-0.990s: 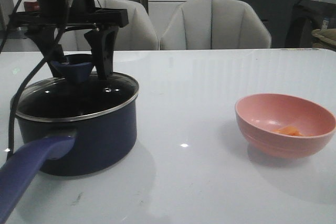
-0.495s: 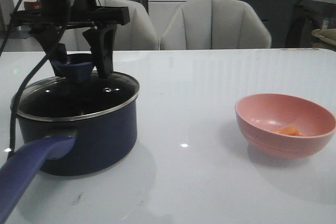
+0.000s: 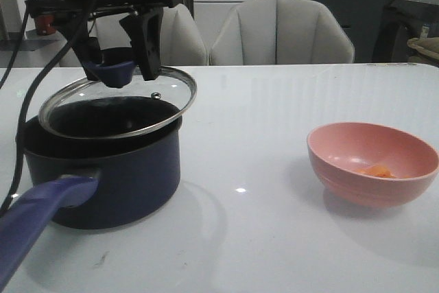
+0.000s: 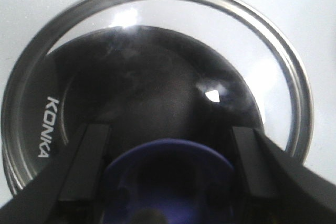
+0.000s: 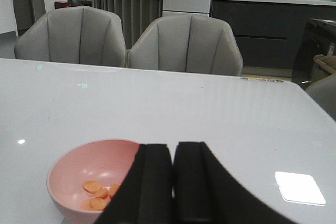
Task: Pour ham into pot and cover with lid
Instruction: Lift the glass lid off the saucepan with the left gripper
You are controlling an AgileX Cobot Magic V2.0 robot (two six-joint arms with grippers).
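Observation:
My left gripper (image 3: pixel 118 68) is shut on the blue knob (image 3: pixel 113 72) of the glass lid (image 3: pixel 140 108) and holds it tilted above the navy pot (image 3: pixel 116 176), its far edge raised. The pot's handle (image 3: pixel 38 214) points to the front left. In the left wrist view the fingers (image 4: pixel 89 156) flank the knob (image 4: pixel 168 177) over the lid (image 4: pixel 157 40). The ham lies in the pink bowl (image 3: pixel 374 162) at the right. My right gripper (image 5: pixel 173 153) is shut and empty just beside the bowl (image 5: pixel 68 166) with the ham (image 5: pixel 94 192); it is out of the front view.
Two grey chairs (image 3: pixel 281 32) (image 3: pixel 171 39) stand behind the table's far edge. A black cable (image 3: pixel 20 121) hangs from the left arm beside the pot. A dark counter (image 5: pixel 262 30) runs along the back wall.
The lid, which rested flat on the pot, has been lifted by my left gripper and now hangs tilted above the rim. The bowl has not moved.

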